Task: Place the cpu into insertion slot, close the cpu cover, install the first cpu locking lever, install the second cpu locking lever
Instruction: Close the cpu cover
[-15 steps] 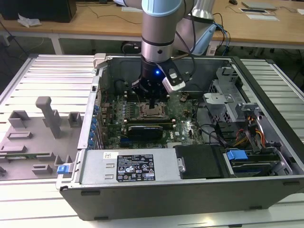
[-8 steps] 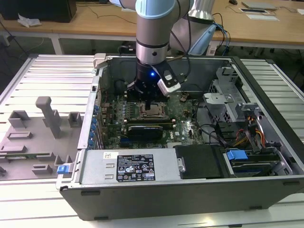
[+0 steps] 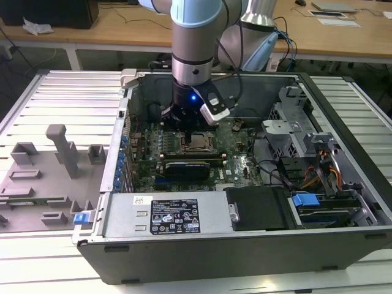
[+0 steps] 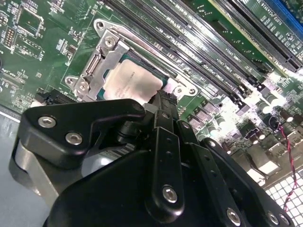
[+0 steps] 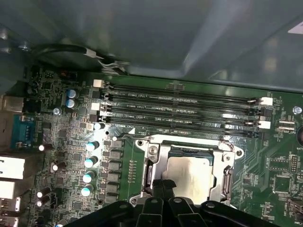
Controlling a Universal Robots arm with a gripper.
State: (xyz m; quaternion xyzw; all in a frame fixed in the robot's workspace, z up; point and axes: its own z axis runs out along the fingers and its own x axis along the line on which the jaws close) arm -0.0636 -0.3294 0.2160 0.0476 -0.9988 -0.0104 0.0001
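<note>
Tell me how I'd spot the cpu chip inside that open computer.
Look inside the open computer case at the green motherboard. Beside the long black memory slots sits the silver cpu cover; the cpu is the pale, flat square within its window.

Black rectangular label (image 3: 176,216) on the grey metal power-supply housing (image 3: 122,215): white print and a row of small symbols, too small to read.
Small white sticker (image 3: 142,200) on the same housing, just beside the black label: dark print, not legible.
Long black memory slots (image 5: 180,106): a short run of white lettering beside each slot in both wrist views, too fine to read with certainty beyond "CPU".
Green circuit board (image 5: 125,163) around the silver metal cpu cover (image 5: 152,163): tiny white component markings, not legible.
Readable text overall: "CPU" by the memory slots.
</note>
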